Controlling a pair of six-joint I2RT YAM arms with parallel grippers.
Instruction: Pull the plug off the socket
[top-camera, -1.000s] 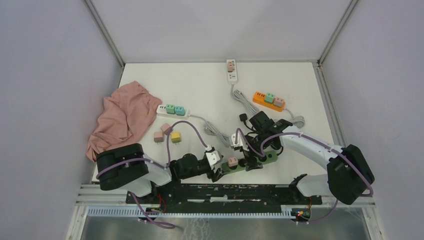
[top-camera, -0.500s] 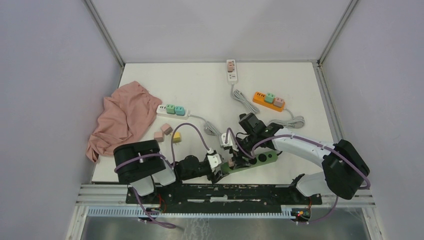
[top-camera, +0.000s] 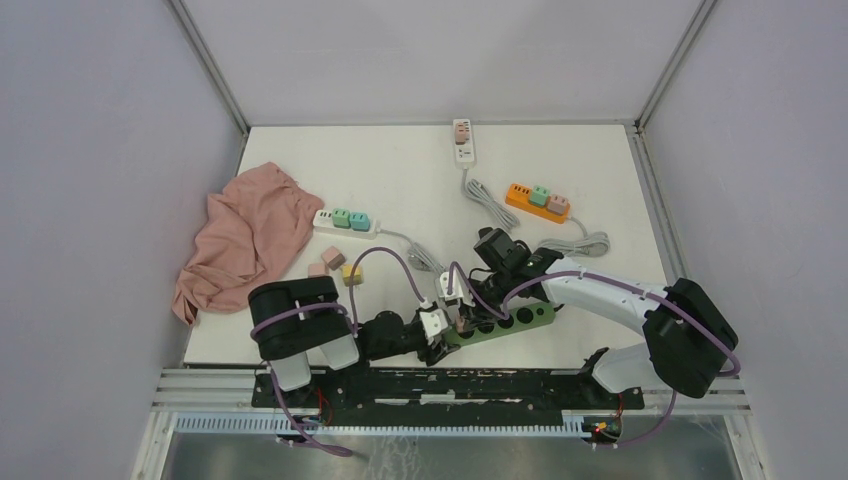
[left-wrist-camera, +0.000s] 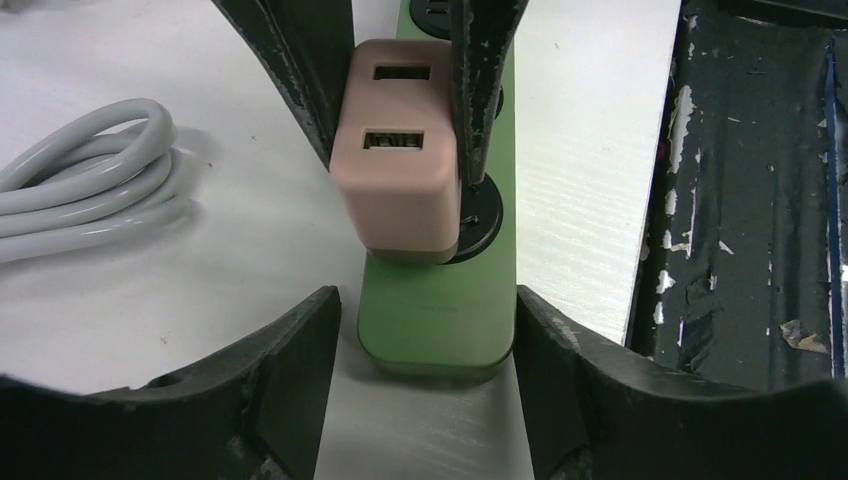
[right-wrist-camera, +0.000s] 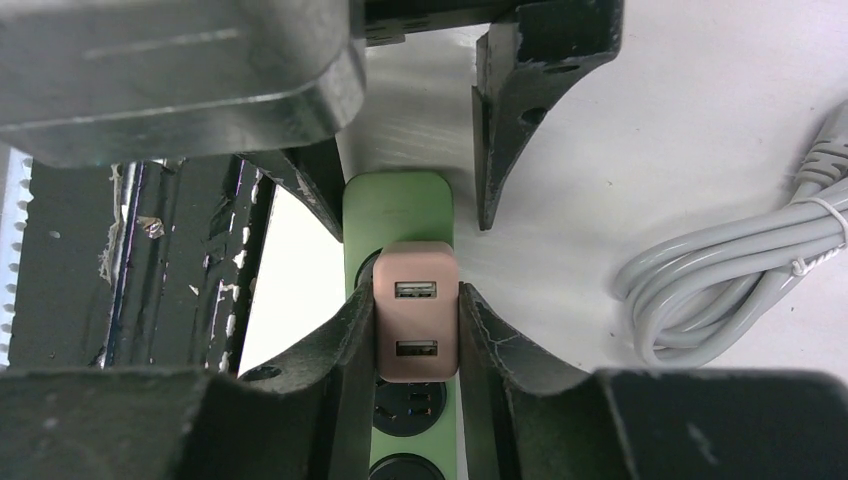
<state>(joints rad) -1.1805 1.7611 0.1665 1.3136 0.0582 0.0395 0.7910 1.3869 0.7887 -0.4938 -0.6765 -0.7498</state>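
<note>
A pink plug (top-camera: 463, 322) (left-wrist-camera: 395, 160) (right-wrist-camera: 416, 325) sits in the end socket of a green power strip (top-camera: 515, 320) (left-wrist-camera: 435, 310) (right-wrist-camera: 398, 210) near the table's front edge. My right gripper (top-camera: 463, 318) (right-wrist-camera: 416, 300) comes down from above and is shut on the plug, one finger pressed on each side. My left gripper (top-camera: 440, 345) (left-wrist-camera: 427, 305) lies low on the table and straddles the strip's near end. It is open, with a narrow gap showing beside the strip on its left finger's side.
A coiled grey cable (left-wrist-camera: 90, 190) (right-wrist-camera: 720, 270) lies beside the strip. Farther back are a white strip with green plugs (top-camera: 345, 221), an orange strip (top-camera: 537, 200), another white strip (top-camera: 463, 140), loose pink (top-camera: 332, 258) and yellow (top-camera: 351, 274) plugs, and a pink cloth (top-camera: 245, 235). The black base rail (top-camera: 450, 385) runs just in front of the strip's end.
My right gripper has shifted left along the strip and closed on the pink plug. My left arm has reached right to the strip's end, its jaws narrowing.
</note>
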